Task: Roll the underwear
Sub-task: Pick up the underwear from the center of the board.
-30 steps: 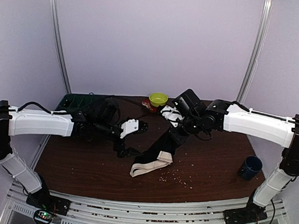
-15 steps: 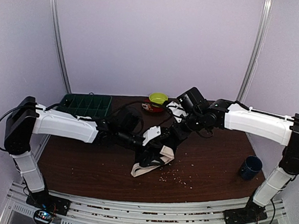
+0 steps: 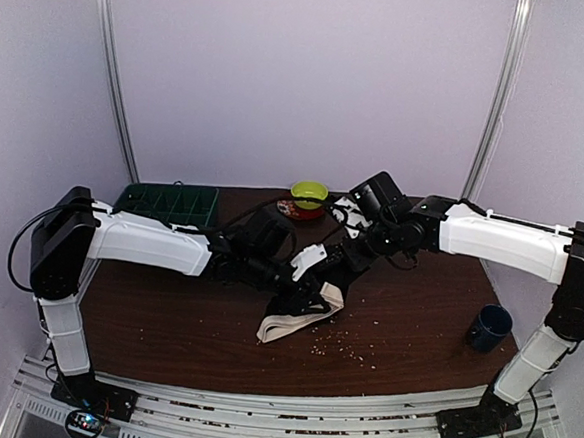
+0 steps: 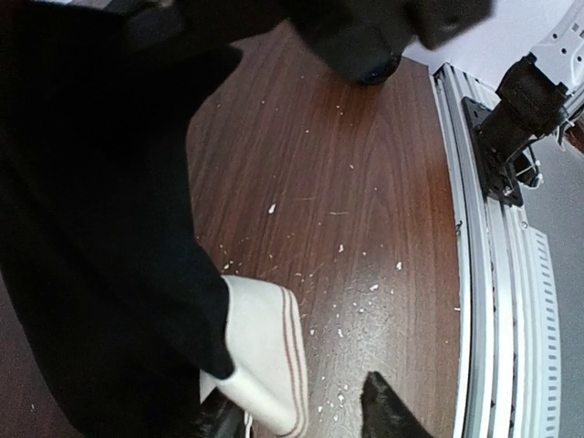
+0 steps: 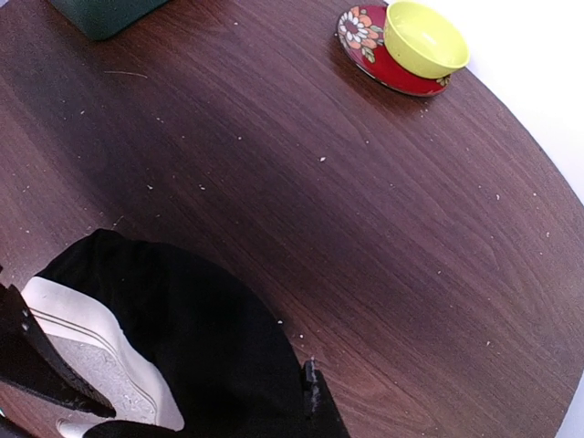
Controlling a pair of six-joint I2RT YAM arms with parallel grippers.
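Note:
The underwear (image 3: 300,320) is black fabric with a white band and lies mid-table, its black part drawn up toward my right gripper (image 3: 355,253). In the right wrist view the black cloth (image 5: 182,328) covers one finger, and my right gripper (image 5: 292,411) is shut on it. My left gripper (image 3: 305,295) hangs low over the band end. In the left wrist view the white band (image 4: 265,356) lies against one fingertip. There the left gripper (image 4: 306,420) has its jaws apart, with bare table between them beside the band.
A green compartment tray (image 3: 168,205) stands at the back left. A yellow-green bowl (image 3: 309,192) sits on a red plate (image 3: 293,210) at the back centre. A dark blue cup (image 3: 489,327) stands near the right edge. Crumbs (image 3: 338,345) are scattered over the front of the table.
My left arm has swung from the left side to the centre and come down over the white band, with its jaws narrowing. The right gripper has stayed shut on the black cloth, almost still.

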